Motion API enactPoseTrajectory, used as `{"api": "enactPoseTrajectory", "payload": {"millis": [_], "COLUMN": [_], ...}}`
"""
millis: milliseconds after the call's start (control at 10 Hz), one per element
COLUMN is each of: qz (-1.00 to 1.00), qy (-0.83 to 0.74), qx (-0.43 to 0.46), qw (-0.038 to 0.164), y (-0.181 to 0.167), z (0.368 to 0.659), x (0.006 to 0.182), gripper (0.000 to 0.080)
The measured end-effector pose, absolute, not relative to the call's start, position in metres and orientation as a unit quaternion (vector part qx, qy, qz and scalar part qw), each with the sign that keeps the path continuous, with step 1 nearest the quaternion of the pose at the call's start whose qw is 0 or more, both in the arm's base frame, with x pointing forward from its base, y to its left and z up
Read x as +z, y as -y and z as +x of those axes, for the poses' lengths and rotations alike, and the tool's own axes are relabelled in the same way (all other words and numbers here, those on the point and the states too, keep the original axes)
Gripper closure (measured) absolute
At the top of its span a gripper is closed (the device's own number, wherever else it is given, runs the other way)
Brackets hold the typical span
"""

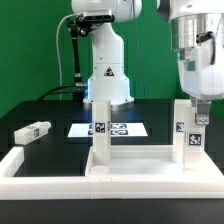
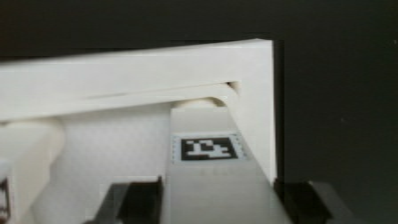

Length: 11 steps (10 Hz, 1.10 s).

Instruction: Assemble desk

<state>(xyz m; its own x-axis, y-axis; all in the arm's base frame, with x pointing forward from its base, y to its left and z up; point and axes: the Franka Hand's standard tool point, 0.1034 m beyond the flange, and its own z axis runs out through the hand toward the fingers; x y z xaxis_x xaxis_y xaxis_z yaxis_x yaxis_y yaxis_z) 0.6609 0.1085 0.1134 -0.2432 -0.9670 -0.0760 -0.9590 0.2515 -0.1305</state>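
The white desk panel (image 1: 135,168) lies at the front with its raised rim up. Three tagged leg posts stand upright on it, one at the exterior view's left (image 1: 100,130) and two at its right (image 1: 190,135). My gripper (image 1: 199,104) comes down from above and is shut on the top of one of the right posts. In the wrist view the gripper (image 2: 224,196) has its dark fingers (image 2: 135,202) flanking that post (image 2: 214,120), which stands at a corner of the panel (image 2: 107,90). A fourth leg post (image 1: 32,131) lies loose on the table at the left.
The long low white border rail (image 1: 20,165) runs along the front and left of the panel. The marker board (image 1: 125,129) lies flat behind the panel. The arm's white base (image 1: 108,60), with a black cable beside it, stands at the back.
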Motion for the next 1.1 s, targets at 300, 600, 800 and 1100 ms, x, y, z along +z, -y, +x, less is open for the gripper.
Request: {"api": "enactPoseTrajectory", "payload": {"millis": [300,600,800,1100], "qz": [-0.638,-0.796,-0.831,-0.933], "qy": [-0.766,-0.598,-0.548,-0.344], "qx": [-0.034,-0.076,-0.079,-0.1], "qw": [0.068,0.064,0.058,0.041], "y": [-0.108,-0.115,-0.113,-0.103], "z": [0.661,0.659,0.659,0.663], "x": [0.112,0.111,0.11,0.113], "gripper": [0.029,0.0152,0.0152,0.015]}}
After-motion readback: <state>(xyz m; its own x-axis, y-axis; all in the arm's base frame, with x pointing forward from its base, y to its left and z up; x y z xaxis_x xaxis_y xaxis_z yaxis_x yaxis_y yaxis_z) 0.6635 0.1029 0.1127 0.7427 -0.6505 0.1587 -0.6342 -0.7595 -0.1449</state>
